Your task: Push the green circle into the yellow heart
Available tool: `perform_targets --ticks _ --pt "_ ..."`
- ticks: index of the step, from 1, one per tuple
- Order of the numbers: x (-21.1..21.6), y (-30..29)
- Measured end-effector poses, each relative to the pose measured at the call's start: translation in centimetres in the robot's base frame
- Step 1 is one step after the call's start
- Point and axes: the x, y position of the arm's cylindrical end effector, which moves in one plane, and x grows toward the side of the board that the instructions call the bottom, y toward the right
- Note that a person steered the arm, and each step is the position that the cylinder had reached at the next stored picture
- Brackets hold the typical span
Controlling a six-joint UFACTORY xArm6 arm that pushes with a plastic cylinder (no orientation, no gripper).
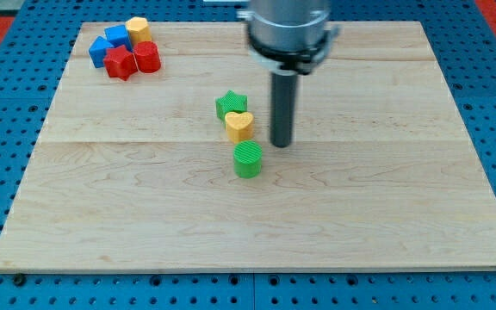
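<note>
Up in the table's [102,215] top-left corner sits a spare cluster, well apart: blue blocks [108,44], red blocks [133,60], one yellow-orange block [138,27]. Near the middle, a green star [231,104] touches the yellow heart [238,126]; just below, a small gap away, stands the green circle [248,160], a ribbed upright cylinder. My tip [281,143] rests just right of heart and circle, probably misplaced for pushing upward. No claw exists here.
</note>
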Motion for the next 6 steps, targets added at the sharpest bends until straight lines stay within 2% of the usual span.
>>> perform_targets --ticks 2,4,6 --pt "6.0 0.4" --pt "7.1 -4.3" --pt "5.5 -4.4"
